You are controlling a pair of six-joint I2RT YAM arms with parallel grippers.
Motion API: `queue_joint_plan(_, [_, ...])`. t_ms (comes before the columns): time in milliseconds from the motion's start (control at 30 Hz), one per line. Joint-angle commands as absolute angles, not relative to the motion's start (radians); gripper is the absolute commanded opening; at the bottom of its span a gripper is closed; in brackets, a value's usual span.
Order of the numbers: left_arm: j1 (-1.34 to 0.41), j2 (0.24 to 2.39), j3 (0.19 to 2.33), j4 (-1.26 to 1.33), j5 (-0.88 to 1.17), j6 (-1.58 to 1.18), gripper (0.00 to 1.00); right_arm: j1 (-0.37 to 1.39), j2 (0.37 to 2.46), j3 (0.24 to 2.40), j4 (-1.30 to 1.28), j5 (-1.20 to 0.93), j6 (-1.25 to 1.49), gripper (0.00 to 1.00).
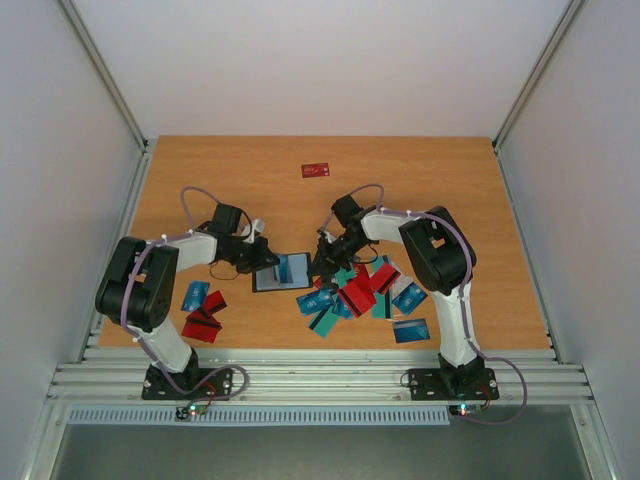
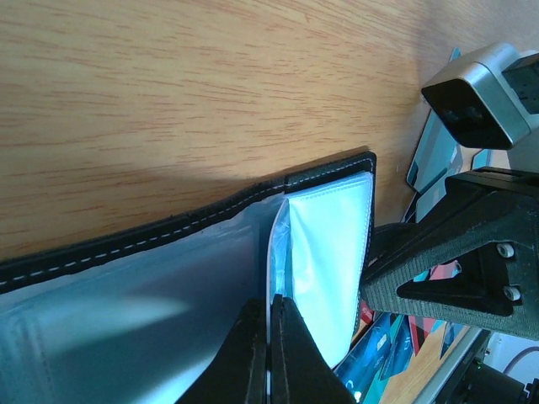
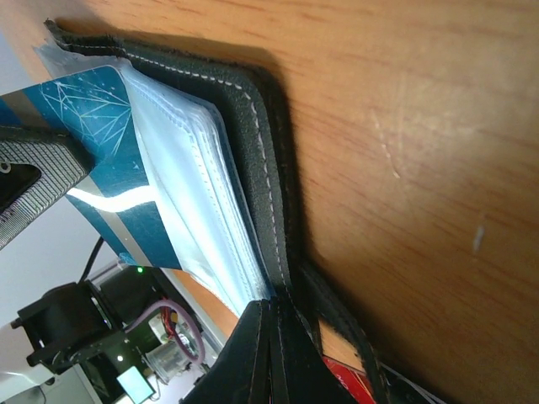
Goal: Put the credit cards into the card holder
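The card holder [image 1: 282, 272] lies open toward the middle of the table's near edge, one clear sleeve pinched in the clenched left hand [image 2: 269, 310]. The right hand [image 3: 269, 313] is clenched at its stitched rim, though a grip cannot be told. That sleeve should be held lifted while the teal card [image 3: 101, 143], seemingly part-way in, is pushed home squarely; the other credit cards [image 1: 355, 295] are heaped just beside, toward the right edge.

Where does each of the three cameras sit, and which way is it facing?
Top: overhead from the near side, looking down at the table; left arm and right arm show.
Left wrist: low, facing the open holder; left gripper pinches a sleeve.
Right wrist: low, facing the holder's cover; right gripper pinches its edge.
Shared: all see the holder.
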State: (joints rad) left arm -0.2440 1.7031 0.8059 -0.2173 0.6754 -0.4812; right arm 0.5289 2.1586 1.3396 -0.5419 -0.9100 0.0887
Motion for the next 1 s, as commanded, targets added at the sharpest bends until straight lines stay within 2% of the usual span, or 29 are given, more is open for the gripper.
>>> queue_joint_plan(0, [-0.254, 1.712, 0.803, -0.305, 0.603, -0.486, 0.00, 0.517, 2.183, 1.307, -0.592, -0.847, 0.089, 0.01])
queue_joint_plan(500, [-0.254, 1.687, 0.841, -0.433, 0.533, -0.505, 0.00, 0.517, 2.186, 1.312, -0.594, -0.853, 0.083, 0.01])
queue_joint_plan(967, [-0.255, 1.801, 0.900, -0.402, 0.724, -0.419, 0.00, 0.517, 2.201, 1.326, -0.592, -0.862, 0.080, 0.01])
